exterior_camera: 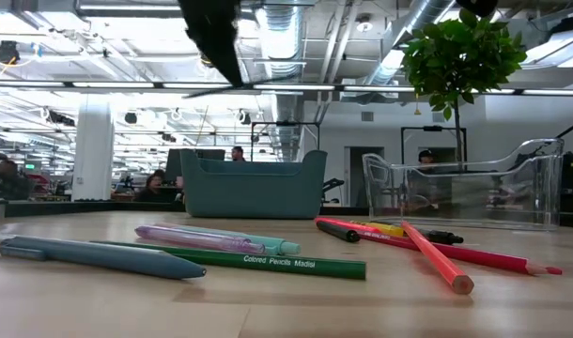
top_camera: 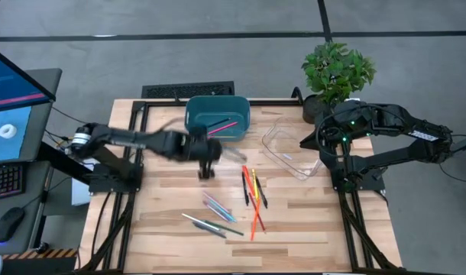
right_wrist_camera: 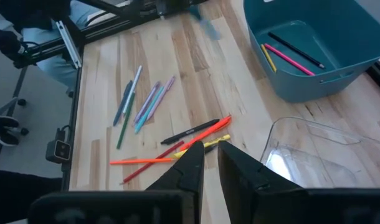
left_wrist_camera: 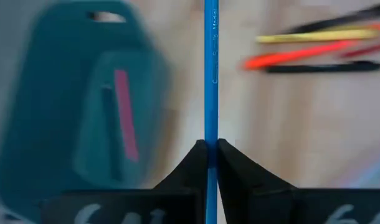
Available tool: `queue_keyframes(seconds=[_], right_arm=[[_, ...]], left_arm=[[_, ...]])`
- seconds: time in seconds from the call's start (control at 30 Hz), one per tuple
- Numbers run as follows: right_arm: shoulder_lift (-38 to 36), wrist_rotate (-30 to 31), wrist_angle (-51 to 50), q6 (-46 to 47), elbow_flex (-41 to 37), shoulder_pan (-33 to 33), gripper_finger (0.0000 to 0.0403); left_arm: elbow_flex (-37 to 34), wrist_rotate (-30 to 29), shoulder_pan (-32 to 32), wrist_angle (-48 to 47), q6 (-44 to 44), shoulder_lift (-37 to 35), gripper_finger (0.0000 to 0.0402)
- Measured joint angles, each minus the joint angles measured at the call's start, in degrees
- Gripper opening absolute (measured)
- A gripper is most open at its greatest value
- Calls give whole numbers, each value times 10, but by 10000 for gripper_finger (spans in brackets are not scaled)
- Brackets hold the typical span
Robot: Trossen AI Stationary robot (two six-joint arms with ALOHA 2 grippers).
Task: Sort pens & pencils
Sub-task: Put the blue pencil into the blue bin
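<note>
We see the left gripper (left_wrist_camera: 209,152) pinching a thin blue pencil (left_wrist_camera: 211,74) above the wooden table (top_camera: 172,195), near the teal plastic bin (top_camera: 199,114). Other coloured pens and pencils (top_camera: 252,191) lie scattered. The right gripper (right_wrist_camera: 210,158) waits, slightly parted.

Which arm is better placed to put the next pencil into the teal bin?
The left. Its pincer is shut on a blue pencil and hangs next to the teal bin. The right pincer is open, holds nothing, and waits by the clear tray.
</note>
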Motion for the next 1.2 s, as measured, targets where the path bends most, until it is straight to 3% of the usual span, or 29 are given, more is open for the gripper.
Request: queue_keyframes(seconds=[0.13, 0.27, 0.5, 0.77, 1.03, 1.2], right_arm=[[0, 1, 0, 0, 0, 0, 69], [0, 1, 0, 0, 0, 0, 69], [0, 1, 3, 0, 0, 0, 69], [0, 1, 3, 1, 0, 0, 69], [0, 1, 2, 5, 0, 0, 69], [0, 1, 2, 5, 0, 0, 69]], left_arm=[[0, 4, 104, 40, 125, 8, 9], [0, 50, 200, 81, 213, 21, 9], [0, 114, 299, 121, 316, 88, 9], [0, 161, 344, 140, 340, 191, 9], [0, 172, 348, 147, 342, 244, 11], [0, 189, 350, 157, 338, 247, 51]])
